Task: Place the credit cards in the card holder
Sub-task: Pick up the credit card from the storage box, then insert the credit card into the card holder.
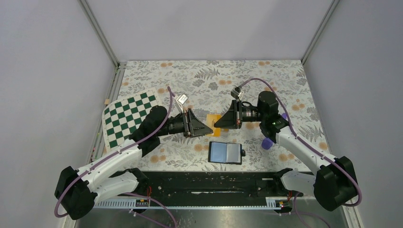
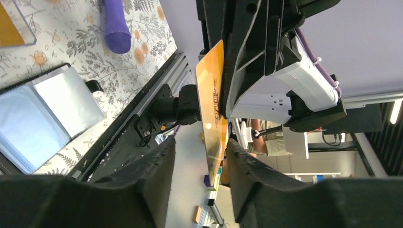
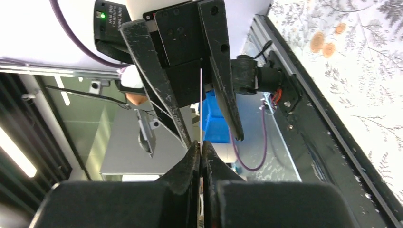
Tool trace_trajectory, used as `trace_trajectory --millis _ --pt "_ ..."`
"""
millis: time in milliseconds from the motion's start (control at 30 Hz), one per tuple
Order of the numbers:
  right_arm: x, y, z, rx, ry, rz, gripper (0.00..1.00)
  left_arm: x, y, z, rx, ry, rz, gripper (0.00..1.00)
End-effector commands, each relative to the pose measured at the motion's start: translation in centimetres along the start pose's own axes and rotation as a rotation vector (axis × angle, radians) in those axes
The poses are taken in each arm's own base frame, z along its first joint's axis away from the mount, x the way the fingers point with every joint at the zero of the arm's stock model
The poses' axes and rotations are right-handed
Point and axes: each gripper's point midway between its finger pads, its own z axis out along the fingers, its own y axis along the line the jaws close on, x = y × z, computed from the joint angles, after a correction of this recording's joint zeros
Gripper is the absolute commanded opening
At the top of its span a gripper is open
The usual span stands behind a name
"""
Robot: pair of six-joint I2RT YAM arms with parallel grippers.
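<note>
Where seen edge-on, card (image 3: 201, 109) in right tool (image 3: 200, 147)

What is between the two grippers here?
One orange card, clearest in the top view: the right gripper is shut on it, and its other end sits between the left gripper's open jaws.

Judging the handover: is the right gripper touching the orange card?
Touching. The right wrist view shows the right gripper with its jaws shut on the credit card, edge-on between them.
</note>
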Motion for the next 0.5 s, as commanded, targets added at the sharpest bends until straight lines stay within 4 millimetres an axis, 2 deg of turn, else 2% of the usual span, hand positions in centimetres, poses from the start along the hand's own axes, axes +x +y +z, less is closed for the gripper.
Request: trace_trajectory --millis 0,100,200,267,333,467 --pt "0.2 -0.3 -0.1 0.071 0.004 -0.062 0.00 -0.4 0.9 0.0 -0.023 -0.037 0.000 0.47" --pt "0.3 -3.3 -1.2 0.255 -0.041 -0.056 0.00 0.0 3.9 0.1 -0.111 -0.036 -0.050 0.48" --pt "0.7 -7.0 -3.1 0.456 -0.072 -0.029 0.00 1.1 8.2 0.3 -0.253 -0.002 -0.103 0.48" --pt "1.2 -8.8 -3.8 0.528 -0.073 -0.011 0.00 2.2 11.4 0.1 -0.382 0.039 -0.142 0.47" --pt "1.9 -10.7 -4.4 0.585 -0.067 0.018 0.00 3.0 13.8 -0.2 -0.471 0.076 -0.160 0.46" --pt "2.9 -14.1 -5.2 0.660 -0.071 0.043 0.00 4.2 17.0 -0.4 -0.569 0.126 -0.175 0.43"
